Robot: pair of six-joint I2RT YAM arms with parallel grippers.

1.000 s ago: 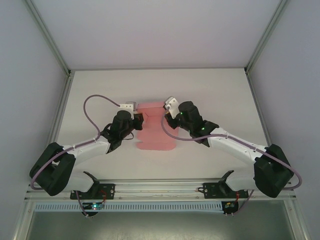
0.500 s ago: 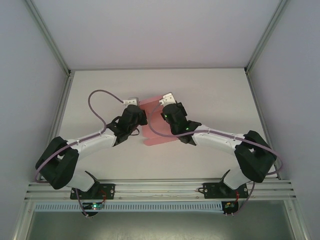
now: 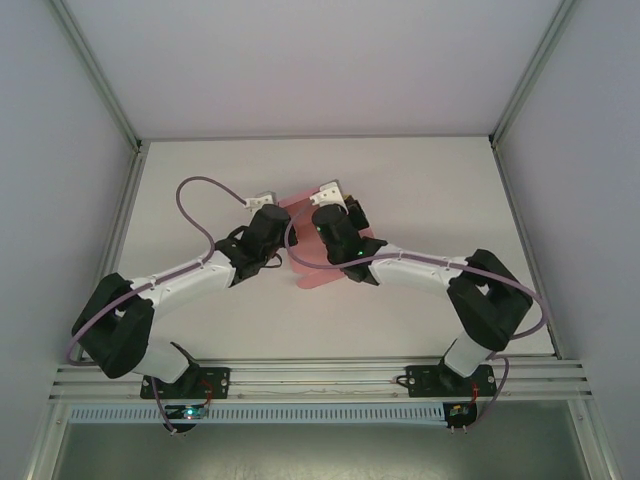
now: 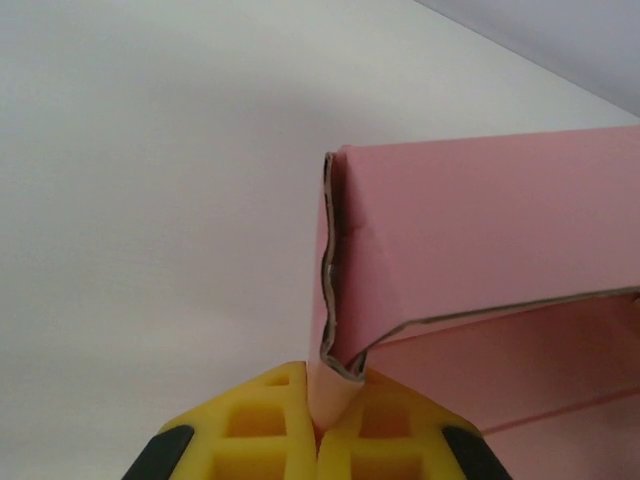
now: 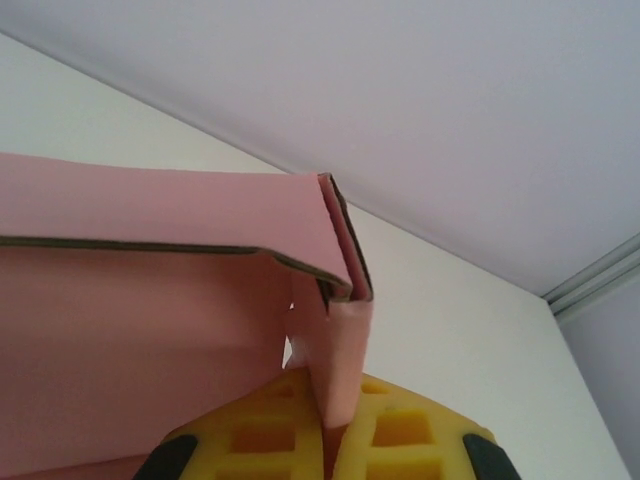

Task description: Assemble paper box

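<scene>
The pink paper box (image 3: 318, 276) lies mid-table as a partly folded card, mostly covered by both wrists. My left gripper (image 3: 263, 200) pinches its left folded edge; in the left wrist view the yellow fingers (image 4: 262, 430) are shut on a doubled pink flap, and the box panel (image 4: 480, 230) stands up to the right. My right gripper (image 3: 329, 190) holds the opposite edge. From the right wrist camera, the yellow fingers (image 5: 400, 435) clamp a doubled flap, while the box wall (image 5: 150, 340) runs off to the left.
The white table (image 3: 200, 170) is bounded by aluminium posts at the back corners (image 3: 138, 145) and a rail (image 3: 320, 375) along the near edge. A purple cable (image 3: 195, 190) loops above the left arm. Grey walls close in both sides.
The right wrist has swung toward the back of the table while the left has barely shifted, turning the card so it looks tilted. The right gripper has closed fully on its flap.
</scene>
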